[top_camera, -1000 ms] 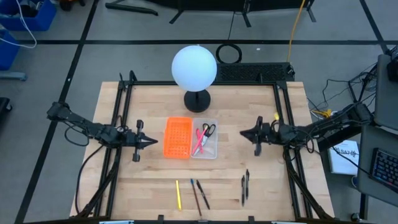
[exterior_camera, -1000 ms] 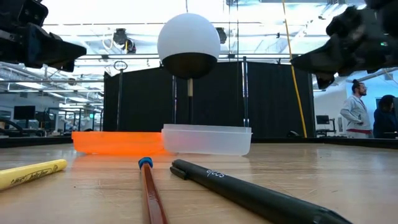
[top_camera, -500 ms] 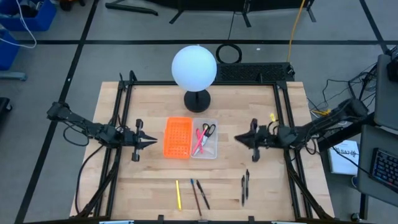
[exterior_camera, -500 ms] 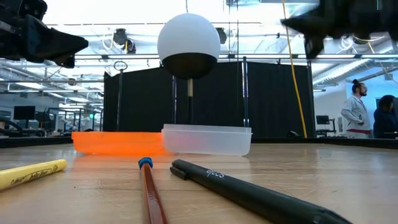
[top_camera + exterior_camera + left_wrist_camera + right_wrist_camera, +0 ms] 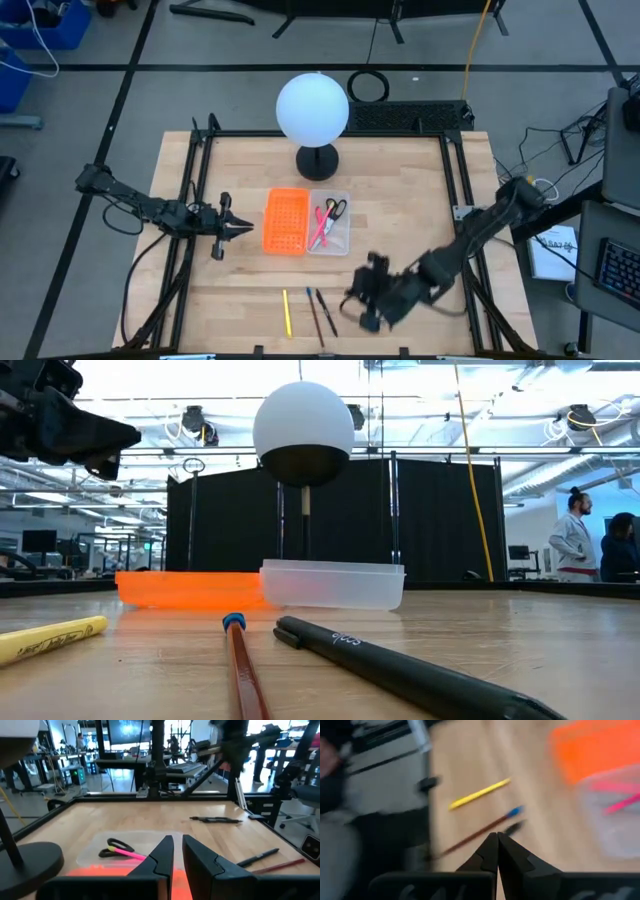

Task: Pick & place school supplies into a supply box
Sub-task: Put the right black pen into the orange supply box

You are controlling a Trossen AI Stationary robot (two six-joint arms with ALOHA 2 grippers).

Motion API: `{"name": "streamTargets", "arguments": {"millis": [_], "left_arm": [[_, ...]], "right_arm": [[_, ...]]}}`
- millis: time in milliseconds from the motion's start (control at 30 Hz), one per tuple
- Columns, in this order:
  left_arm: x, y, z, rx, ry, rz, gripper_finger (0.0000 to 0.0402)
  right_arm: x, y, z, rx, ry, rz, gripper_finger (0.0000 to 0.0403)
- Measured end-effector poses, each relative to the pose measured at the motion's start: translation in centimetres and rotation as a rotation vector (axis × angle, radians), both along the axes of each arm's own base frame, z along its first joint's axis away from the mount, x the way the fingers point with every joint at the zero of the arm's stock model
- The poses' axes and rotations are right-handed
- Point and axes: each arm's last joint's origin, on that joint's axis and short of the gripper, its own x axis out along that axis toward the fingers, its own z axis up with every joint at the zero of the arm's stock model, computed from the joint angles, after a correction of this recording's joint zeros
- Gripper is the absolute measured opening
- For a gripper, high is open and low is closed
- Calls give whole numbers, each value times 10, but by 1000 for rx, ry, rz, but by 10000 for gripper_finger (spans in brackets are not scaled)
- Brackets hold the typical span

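Observation:
The clear supply box [image 5: 340, 241] [image 5: 332, 585] [image 5: 95, 852] sits mid-table and holds black-handled scissors [image 5: 335, 209] [image 5: 112, 845] and a pink pen [image 5: 320, 228] [image 5: 620, 802]. Near the near edge lie a yellow pen [image 5: 286, 313] [image 5: 480, 793], a brown pencil with a blue tip [image 5: 314, 315] [image 5: 480, 832] and a black pen [image 5: 327, 313] [image 5: 400, 670]. Two dark pens [image 5: 215, 820] lie farther right. My right gripper [image 5: 352, 297] [image 5: 496, 836] hovers shut above these near pens. My left gripper [image 5: 243, 227] [image 5: 177, 839] waits left of the trays, with a narrow gap between its fingers.
An orange perforated tray [image 5: 286, 221] [image 5: 180, 588] lies against the box's left side. A white globe lamp [image 5: 312, 108] stands on its black base [image 5: 317, 160] behind the trays. Black rails run along the table's left and right sides. People stand in the room beyond.
My right arm has swung fast from beside the box's right side toward the near edge and to the left. It has tipped to point down at the near pens and has left the low view. The pens and the box have stayed put.

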Motion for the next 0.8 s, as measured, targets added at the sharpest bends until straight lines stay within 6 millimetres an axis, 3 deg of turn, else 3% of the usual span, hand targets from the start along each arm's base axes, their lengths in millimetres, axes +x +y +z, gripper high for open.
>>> {"name": "streamTargets", "arguments": {"millis": [133,233,500,800], "left_arm": [[0,0,-2,-9,16,0,49],[0,0,-2,-11,17,0,49],[0,0,-2,-15,17,-1,49],[0,0,-2,21,14,-1,49]], "right_arm": [[6,40,-5,102,214,64,0],[-2,52,-19,107,391,-53,0],[-25,31,-39,11,528,-614,0],[-44,11,-70,-42,655,-863,0]]}}
